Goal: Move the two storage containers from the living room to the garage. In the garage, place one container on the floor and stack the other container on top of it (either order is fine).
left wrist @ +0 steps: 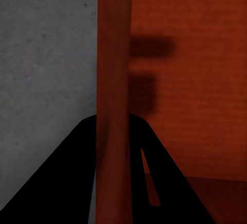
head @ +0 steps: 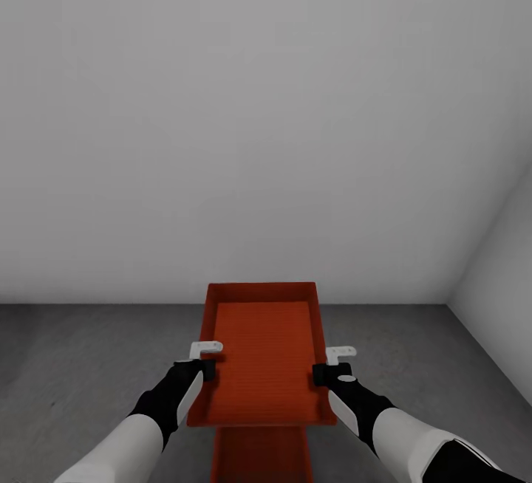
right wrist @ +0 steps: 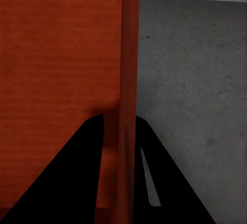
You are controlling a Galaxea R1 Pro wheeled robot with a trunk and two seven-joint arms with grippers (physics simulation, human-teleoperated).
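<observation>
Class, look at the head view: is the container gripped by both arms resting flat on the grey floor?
No: the upper container is held aloft by the left gripper and right gripper, above a second container.

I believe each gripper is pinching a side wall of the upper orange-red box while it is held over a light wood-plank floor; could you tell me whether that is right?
Not quite. The floor is dark grey concrete, not light wood planks, as the head view shows. The rest holds: the left gripper and right gripper each pinch a side wall of the upper box, which sits above a second box.
</observation>
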